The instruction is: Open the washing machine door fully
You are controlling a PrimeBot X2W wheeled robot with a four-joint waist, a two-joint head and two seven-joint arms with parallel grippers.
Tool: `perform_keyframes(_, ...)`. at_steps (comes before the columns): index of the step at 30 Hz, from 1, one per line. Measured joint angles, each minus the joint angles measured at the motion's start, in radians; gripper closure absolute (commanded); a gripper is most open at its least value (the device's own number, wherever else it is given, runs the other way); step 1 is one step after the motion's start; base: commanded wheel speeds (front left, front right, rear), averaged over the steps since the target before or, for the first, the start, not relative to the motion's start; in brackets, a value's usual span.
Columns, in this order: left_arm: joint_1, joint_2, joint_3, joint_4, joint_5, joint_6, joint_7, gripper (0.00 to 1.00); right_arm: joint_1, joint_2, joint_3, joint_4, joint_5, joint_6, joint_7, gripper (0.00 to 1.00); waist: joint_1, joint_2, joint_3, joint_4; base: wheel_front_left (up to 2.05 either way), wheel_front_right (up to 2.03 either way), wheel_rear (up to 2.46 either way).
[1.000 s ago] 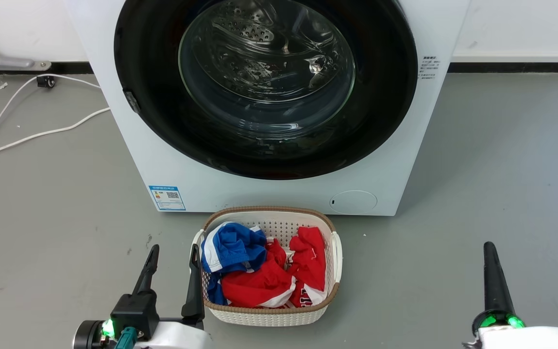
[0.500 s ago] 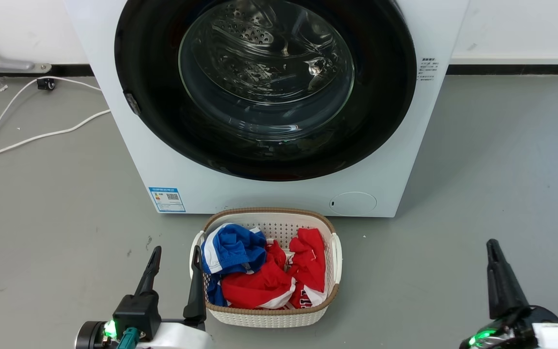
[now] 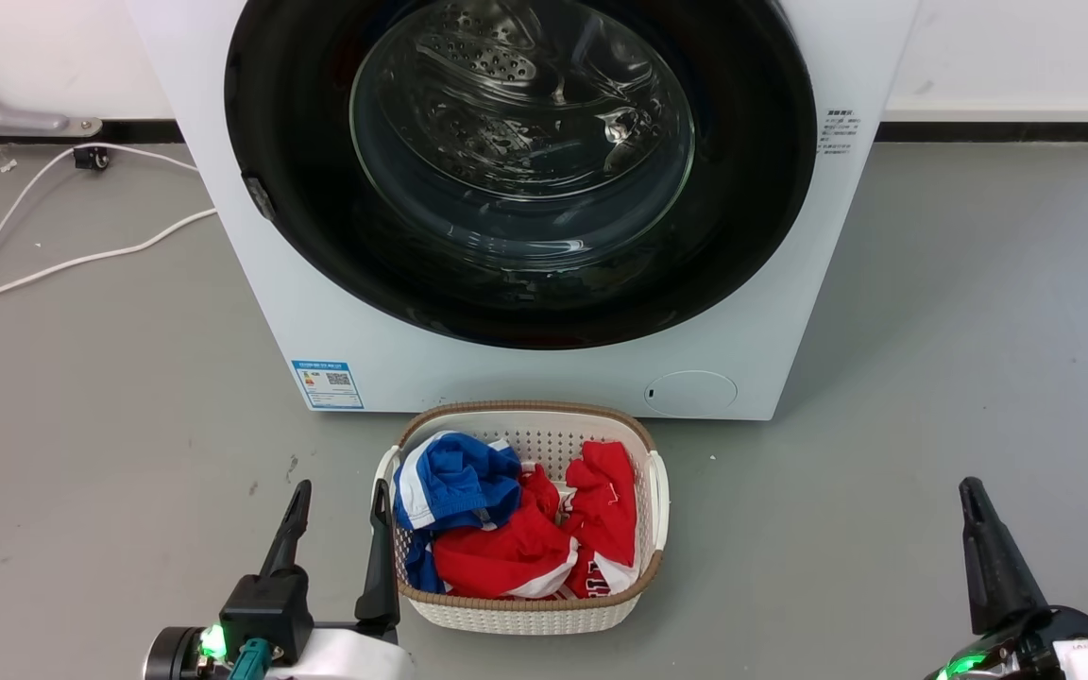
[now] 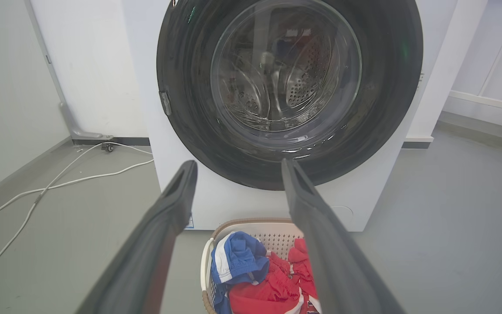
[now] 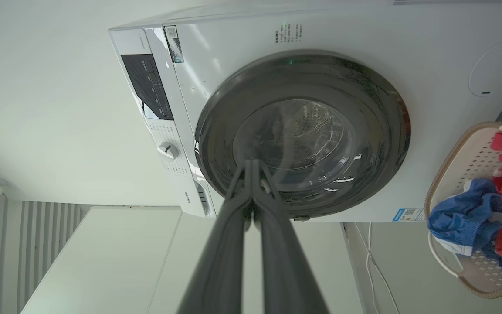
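Laundry basket (image 3: 650,529), white with a brown rim and holding red and blue clothes (image 3: 506,552), sits on the grey floor right in front of the washing machine (image 3: 506,378). It lies between the 2 grippers and below the washing machine door (image 3: 520,170), which sits flush against the front. 2 white cables (image 3: 81,262) trail at the left. The left gripper (image 3: 341,491) has its fingers apart, empty, beside the basket; the right gripper (image 5: 253,165) has its fingers pressed together, empty. A blue sticker (image 3: 328,384) carries a QR code; the other print is too small to read.

Round black-rimmed washing machine door (image 3: 525,170) sits closed against the machine.
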Motion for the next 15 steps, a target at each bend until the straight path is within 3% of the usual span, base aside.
perform_keyframes(9, -0.01, 0.0, 0.004, -0.01, 0.01, 0.001, 0.0, 0.0, -0.098, -0.003, -0.09, 0.018, -0.011, 0.0, 0.027, 1.0, 0.0, 0.0, 0.031, 0.002, 0.0, 0.0, 0.0)
perform_keyframes(15, -0.056, 0.0, 0.006, -0.026, 0.026, 0.0, 0.0, 0.0, -0.256, -0.046, -0.17, 0.069, -0.021, 0.0, 0.057, 1.0, 0.0, 0.0, 0.09, 0.009, 0.0, 0.0, 0.0)
